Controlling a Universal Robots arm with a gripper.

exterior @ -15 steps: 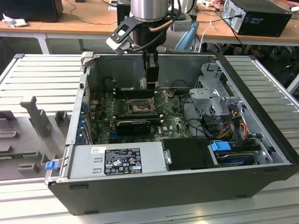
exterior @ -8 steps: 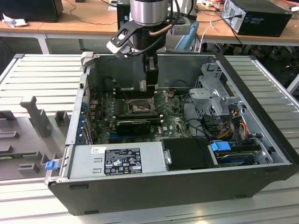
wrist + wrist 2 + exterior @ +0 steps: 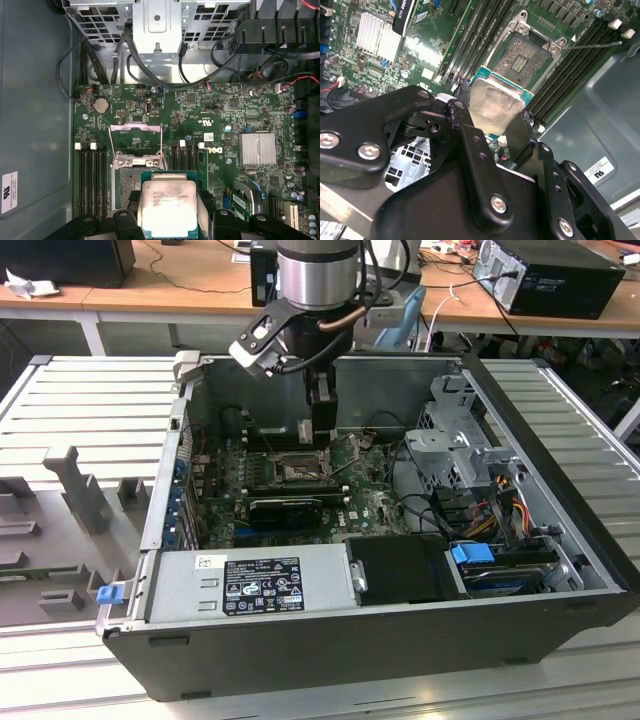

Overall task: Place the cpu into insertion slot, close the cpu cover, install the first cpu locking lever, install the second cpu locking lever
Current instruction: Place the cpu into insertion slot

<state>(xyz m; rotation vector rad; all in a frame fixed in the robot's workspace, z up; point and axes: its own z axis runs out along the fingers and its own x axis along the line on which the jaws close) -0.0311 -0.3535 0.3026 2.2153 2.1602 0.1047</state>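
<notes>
Inside the open black computer case [image 3: 400,645], the black two-finger gripper [image 3: 492,120] clamps the flat, square, silver-topped cpu [image 3: 495,102] by two opposite edges, holding it over the green circuit board [image 3: 220,107]. Just beside it, the square, black-framed insertion slot [image 3: 522,57] lies uncovered, and the silver metal windowed cpu cover [image 3: 136,129] is swung open.

Dull silver cpu [image 3: 167,207] with teal-green rim, tan-gold insertion slot [image 3: 520,60], green circuit board [image 3: 220,102], black end effector [image 3: 490,119]
</notes>
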